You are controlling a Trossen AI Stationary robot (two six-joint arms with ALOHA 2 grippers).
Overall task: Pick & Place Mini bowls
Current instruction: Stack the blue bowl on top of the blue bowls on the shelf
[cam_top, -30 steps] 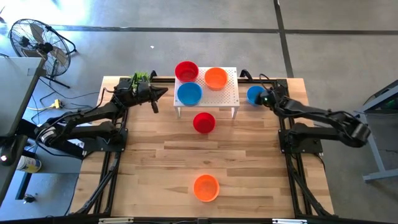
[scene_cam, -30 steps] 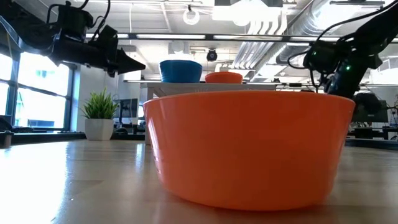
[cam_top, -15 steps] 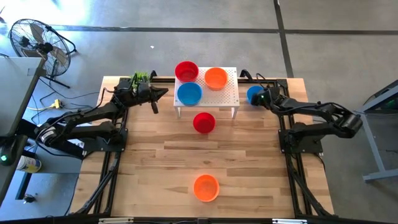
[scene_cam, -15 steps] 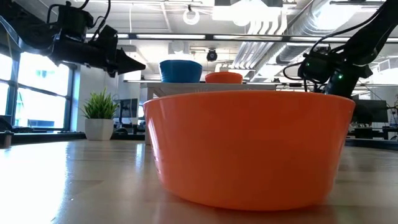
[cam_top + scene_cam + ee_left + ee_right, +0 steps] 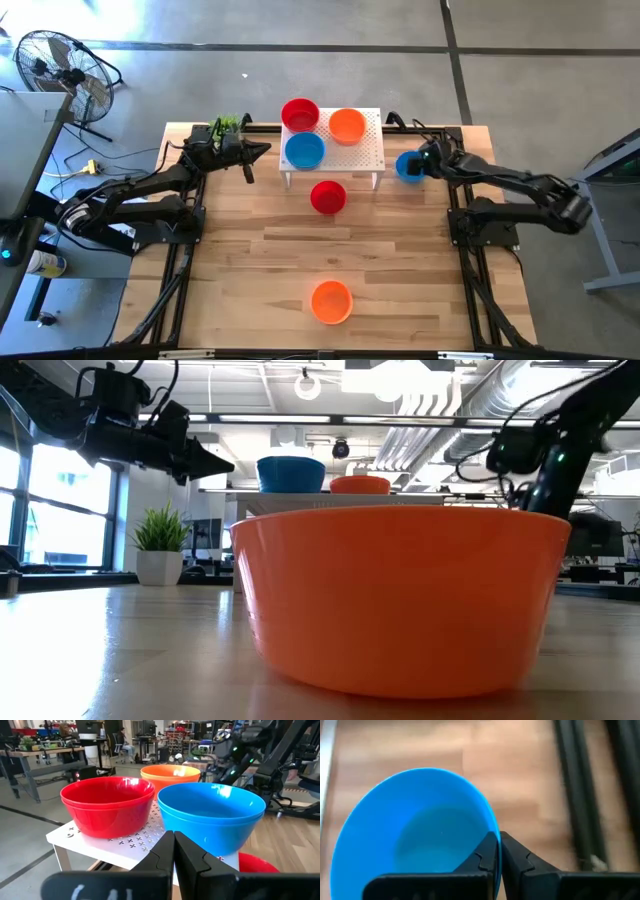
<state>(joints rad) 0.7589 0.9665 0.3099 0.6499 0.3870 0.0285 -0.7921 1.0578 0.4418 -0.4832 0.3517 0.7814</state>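
Snapped shut since a second ago, right gripper (image 5: 498,851) pinching the blue bowl (image 5: 408,166) by its rim beside the white stand (image 5: 368,146) (thin wall suits a rim pinch), left gripper (image 5: 262,148) pressed together, waiting by the stand.

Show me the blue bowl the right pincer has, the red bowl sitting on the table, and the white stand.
Blue bowl (image 5: 415,835): right wrist view, inside bottom.
Right pincer (image 5: 499,851): right wrist view, fingertips on the bowl's rim.
Red bowl (image 5: 327,196): high view, centre.
White stand (image 5: 366,151): high view, bare perforated top.
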